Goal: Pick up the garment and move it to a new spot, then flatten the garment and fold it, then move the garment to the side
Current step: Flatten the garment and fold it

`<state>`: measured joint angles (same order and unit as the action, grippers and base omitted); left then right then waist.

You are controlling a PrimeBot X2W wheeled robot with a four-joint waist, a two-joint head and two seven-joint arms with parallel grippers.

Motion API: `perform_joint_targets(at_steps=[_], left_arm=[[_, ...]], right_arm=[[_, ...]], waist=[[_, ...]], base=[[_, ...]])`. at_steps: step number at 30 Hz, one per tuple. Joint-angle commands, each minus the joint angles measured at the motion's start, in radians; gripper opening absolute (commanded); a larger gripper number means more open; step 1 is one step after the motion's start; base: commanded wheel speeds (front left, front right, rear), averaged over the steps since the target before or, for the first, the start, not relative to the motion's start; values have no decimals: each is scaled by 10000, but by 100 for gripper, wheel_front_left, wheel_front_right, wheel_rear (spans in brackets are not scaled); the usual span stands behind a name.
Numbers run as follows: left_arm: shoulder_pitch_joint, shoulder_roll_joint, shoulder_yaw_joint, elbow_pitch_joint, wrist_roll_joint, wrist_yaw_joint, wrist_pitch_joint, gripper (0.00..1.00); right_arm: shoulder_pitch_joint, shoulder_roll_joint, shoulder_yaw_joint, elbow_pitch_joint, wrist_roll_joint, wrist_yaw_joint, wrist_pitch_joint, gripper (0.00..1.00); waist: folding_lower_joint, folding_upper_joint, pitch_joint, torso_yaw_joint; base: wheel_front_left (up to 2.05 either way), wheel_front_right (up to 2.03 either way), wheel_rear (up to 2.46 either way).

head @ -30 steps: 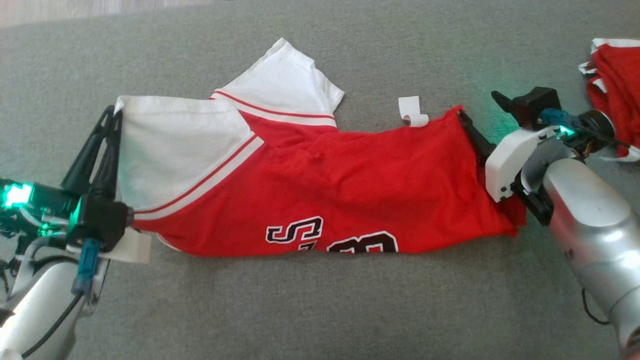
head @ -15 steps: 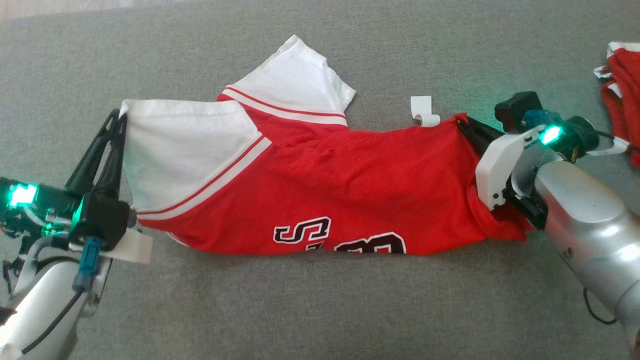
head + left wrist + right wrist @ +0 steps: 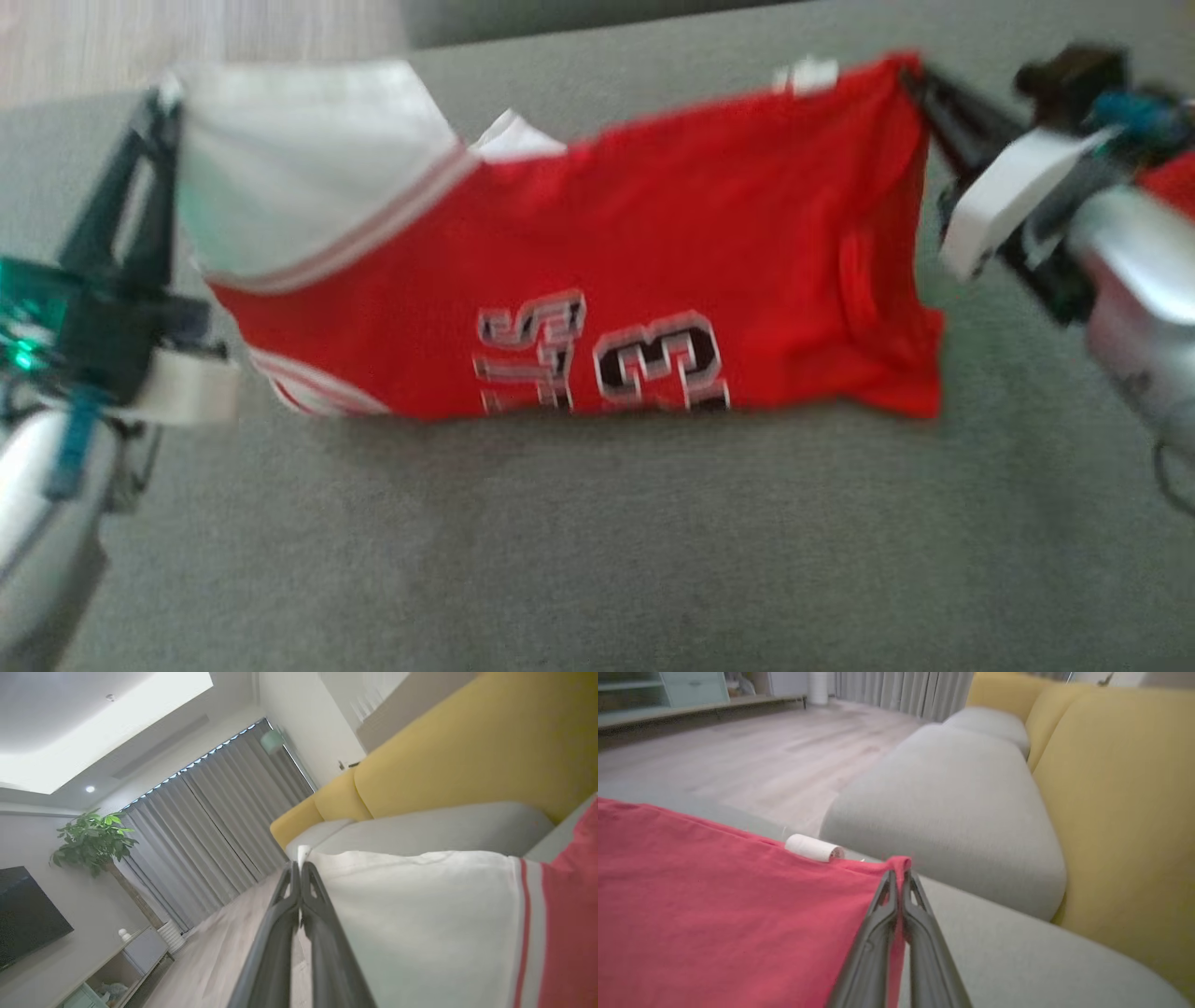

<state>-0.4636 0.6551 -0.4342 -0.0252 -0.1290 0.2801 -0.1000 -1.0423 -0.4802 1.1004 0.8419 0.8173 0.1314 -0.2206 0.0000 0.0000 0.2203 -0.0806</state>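
Between left jaws and right jaws, each pinching a corner, the garment hangs stretched.

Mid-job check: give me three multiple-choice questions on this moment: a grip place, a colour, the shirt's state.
1. Where does the right gripper hold the shirt? A. the printed number B. a red corner C. the neck opening
2. What colour is the sleeve at the left gripper? A. yellow B. black C. white
3. How is the shirt? A. stretched between both grippers B. heaped C. folded square
B: red cloth is pinched there in the right wrist view. C: the left wrist view shows white cloth. A: the head view shows it spread from one gripper to the other.
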Motion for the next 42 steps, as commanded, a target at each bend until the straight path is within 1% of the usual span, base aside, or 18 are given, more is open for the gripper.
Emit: perform_joint_targets(at_steps=[1, 8, 9, 12, 18, 22, 24, 27, 29, 31, 33, 35, 39, 42], left_arm=[[-653, 495, 736, -294, -266, -66, -117, 0], [-1520, 605, 1189, -346, -1175, -730, -253, 0], [-1520, 605, 1189, -346, -1175, -730, -253, 0], [-1912, 600, 1305, -417, -1477, -976, -285, 0], [-2494, 702, 1594, -626, -1942, -1300, -364, 0], [-3036, 783, 1759, -1054, -2024, -1335, -254, 0], [-3491, 841, 1797, -1103, -2055, -1459, -172, 0], [-4308, 776, 1790, -985, -2138, -1649, -68, 0], [-4863, 664, 1748, -749, -2195, -1764, -21, 0], [-5322, 553, 1585, -238, -2293, -1987, 168, 0], [-5661, 333, 1295, 428, -2548, -2352, 491, 0], [-5996, 164, 975, 1079, -2531, -2641, 595, 0], [-6782, -238, 531, 2566, -2218, -2859, 354, 0], [-7710, -573, 207, 3757, -1811, -2992, -50, 0]], right_arm=[[-355, -408, -29, -380, 223, -7, -155, 0], [-1120, -1647, -142, -2057, 833, -7, -314, 0], [-1120, -1647, -142, -2057, 833, -7, -314, 0], [-1147, -2215, -369, -2654, 999, -7, -352, 0], [-868, -3244, -1161, -3768, 1276, -7, -390, 0], [-774, -3836, -1847, -4476, 1426, -7, -397, 0], [-810, -4035, -2233, -4736, 1502, -7, -399, 0], [-892, -4133, -2896, -5003, 1869, -7, -374, 0], [-992, -4196, -3089, -5044, 1769, -7, -247, 0], [-1083, -4105, -3133, -4910, 1621, -7, -48, 0], [-1116, -3866, -3040, -4703, 1437, -7, 192, 0], [-1141, -3548, -2990, -4379, 1419, -7, 389, 0], [-1343, -2904, -2871, -3486, 1338, -7, 604, 0], [-1719, -2482, -2821, -2817, 1271, -7, 575, 0]], waist=[[0, 0, -387, -353], [0, 0, -1233, -860], [0, 0, -1233, -860], [0, 0, -1628, -945], [0, 0, -2396, -1050], [0, 0, -2607, -997], [0, 0, -2658, -958], [0, 0, -2685, -890], [0, 0, -2634, -840], [0, 0, -2526, -794], [0, 0, -2384, -745], [0, 0, -2138, -675], [0, 0, -1383, -490], [0, 0, -748, -341]], base=[[0, 0, 0], [0, 0, 0], [0, 0, 0], [0, 0, 0], [0, 0, 0], [0, 0, 0], [0, 0, 0], [0, 0, 0], [0, 0, 0], [0, 0, 0], [0, 0, 0], [0, 0, 0], [0, 0, 0], [0, 0, 0]])
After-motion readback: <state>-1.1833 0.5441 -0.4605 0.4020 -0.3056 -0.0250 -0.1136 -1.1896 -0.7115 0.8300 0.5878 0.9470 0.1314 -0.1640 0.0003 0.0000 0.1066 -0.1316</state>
